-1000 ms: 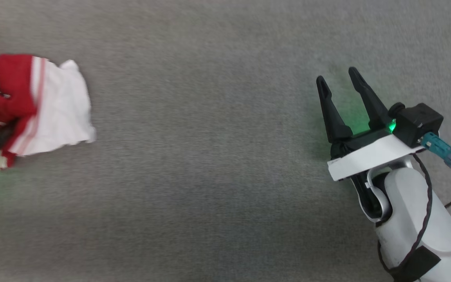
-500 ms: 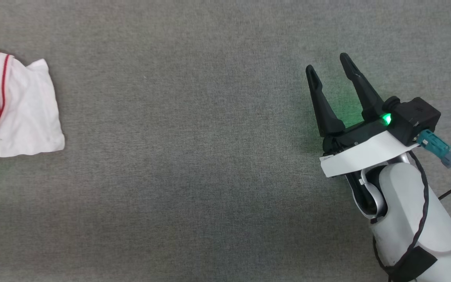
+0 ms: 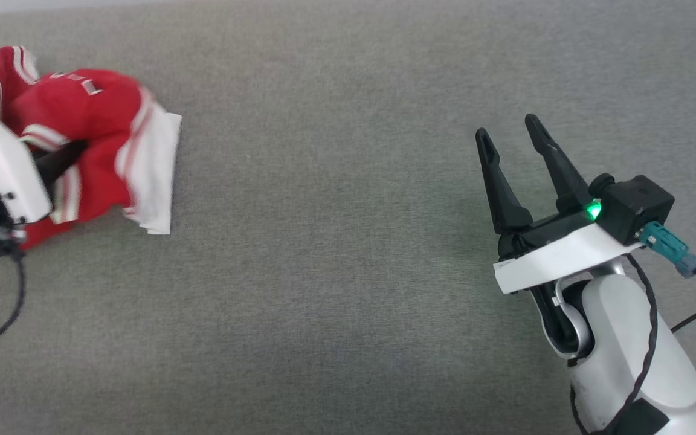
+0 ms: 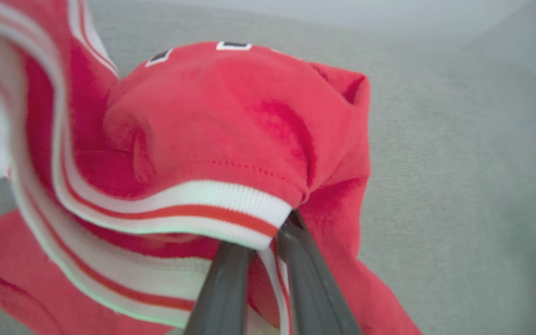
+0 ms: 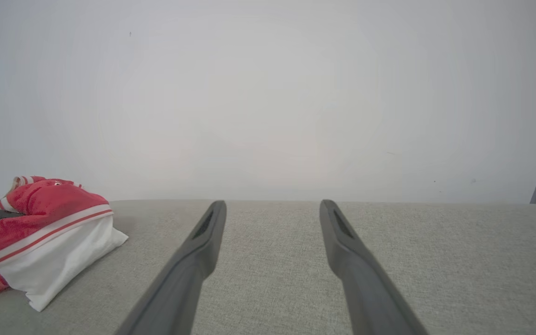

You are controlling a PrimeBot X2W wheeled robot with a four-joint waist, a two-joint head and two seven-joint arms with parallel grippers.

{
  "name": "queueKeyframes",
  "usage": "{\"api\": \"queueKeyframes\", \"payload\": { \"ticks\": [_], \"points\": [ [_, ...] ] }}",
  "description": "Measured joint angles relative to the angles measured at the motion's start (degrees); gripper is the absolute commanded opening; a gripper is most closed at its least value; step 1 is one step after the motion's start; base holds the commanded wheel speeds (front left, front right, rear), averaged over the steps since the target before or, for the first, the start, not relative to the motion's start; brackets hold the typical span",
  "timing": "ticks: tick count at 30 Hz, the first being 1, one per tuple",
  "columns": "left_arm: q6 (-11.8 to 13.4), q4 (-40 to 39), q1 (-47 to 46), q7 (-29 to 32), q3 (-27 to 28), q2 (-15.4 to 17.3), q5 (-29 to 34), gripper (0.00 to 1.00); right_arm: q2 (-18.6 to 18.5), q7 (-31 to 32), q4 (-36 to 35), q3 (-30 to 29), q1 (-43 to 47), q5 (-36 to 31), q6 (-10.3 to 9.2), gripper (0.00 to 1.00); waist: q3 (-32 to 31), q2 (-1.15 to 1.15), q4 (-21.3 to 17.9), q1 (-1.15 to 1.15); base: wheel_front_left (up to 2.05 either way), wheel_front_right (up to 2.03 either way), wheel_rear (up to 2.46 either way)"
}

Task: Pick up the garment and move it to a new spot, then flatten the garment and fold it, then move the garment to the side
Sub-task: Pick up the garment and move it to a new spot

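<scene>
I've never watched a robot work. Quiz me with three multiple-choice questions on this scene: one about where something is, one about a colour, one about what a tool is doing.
1. Seen from the head, where is the shirt on the grey surface?
A) far left
B) centre
C) far right

2. What colour is the shirt's body?
A) blue
B) red
C) green

3. What is the left tool doing?
A) standing open and empty
B) closed on the shirt's striped trim
C) lying flat on the surface

Answers:
1 A: it sits bunched at the left edge, well apart from the open right tool.
2 B: the cloth is red, with a white sleeve and stripes.
3 B: the left wrist view shows its fingers pinching the trim.
</scene>
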Motion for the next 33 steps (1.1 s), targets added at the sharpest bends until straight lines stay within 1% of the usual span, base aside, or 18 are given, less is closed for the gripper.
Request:
{"api": "queueKeyframes", "payload": {
  "ticks": [3, 8, 11, 13, 16, 20, 22, 24, 26, 30, 33],
  "points": [
    [0.00, -6.01, -0.67, 1.27, -1.74, 0.18, -1.12, 0.00, 0.73, 0.00, -0.36, -0.87, 0.91, 0.35, 0.01, 1.00, -0.92, 0.00, -0.96, 0.00, 0.00, 0.00, 0.00],
    [0.00, -15.27, -2.27, 3.33, -5.99, -0.66, -1.22, 0.00, 1.68, 0.00, -1.11, -2.99, 2.26, 0.89, 0.00, 1.00, -1.30, 0.00, -3.80, 0.00, 0.00, 0.00, 0.00],
    [-0.01, -18.63, -4.22, 4.53, -8.72, -2.69, -0.88, 0.00, 2.27, 0.00, -1.91, -4.13, 2.50, 1.19, 0.00, 1.00, -1.09, 0.00, -6.03, 0.00, 0.00, 0.00, 0.00],
    [0.00, -19.15, -5.63, 4.98, -10.03, -4.82, -0.89, 0.00, 2.77, 0.00, -2.30, -4.98, 2.99, 1.38, 0.01, 1.00, -0.79, 0.00, -7.67, 0.00, 0.00, 0.00, 0.00],
    [0.00, -18.52, -8.11, 5.33, -12.62, -9.02, -0.21, 0.00, 3.37, 0.00, -2.81, -5.82, 3.36, 1.92, 0.01, 1.00, -0.18, 0.00, -10.29, 0.00, 0.00, 0.00, 0.00],
    [0.00, -15.55, -11.84, 4.46, -15.47, -14.74, 0.09, 0.00, 3.80, 0.00, -3.78, -6.86, 3.50, 2.58, 0.01, 1.00, 0.85, 0.00, -13.84, 0.00, 0.00, 0.00, 0.00],
    [0.00, -13.40, -13.31, 3.23, -15.33, -17.68, -1.60, 0.00, 3.98, 0.00, -3.98, -7.10, 3.57, 2.98, 0.00, 1.00, 1.42, 0.00, -15.68, 0.00, 0.00, 0.00, 0.00],
    [-0.02, -11.27, -14.93, 2.27, -14.75, -19.17, -3.38, 0.00, 4.03, 0.00, -4.08, -7.19, 3.64, 3.56, 0.01, 1.00, 1.98, 0.00, -17.46, 0.00, 0.00, 0.00, 0.00],
    [-0.07, -8.48, -16.30, 1.98, -15.22, -18.95, -3.18, 0.00, 4.09, 0.00, -4.23, -7.11, 3.71, 4.39, 0.01, 1.00, 2.52, 0.00, -19.13, 0.00, 0.00, 0.00, 0.00],
    [-0.07, -2.65, -16.78, 2.25, -18.73, -16.37, -0.71, 0.00, 4.16, 0.00, -4.55, -6.99, 4.37, 6.54, 0.01, 1.00, 3.67, 0.00, -21.95, 0.00, 0.00, 0.00, 0.00],
    [-0.08, -0.57, -16.77, 2.14, -21.67, -16.15, -0.13, 0.00, 4.16, 0.00, -4.76, -6.92, 4.49, 7.55, 0.00, 1.00, 4.53, 0.00, -23.25, 0.00, 0.00, 0.00, 0.00]
  ]
}}
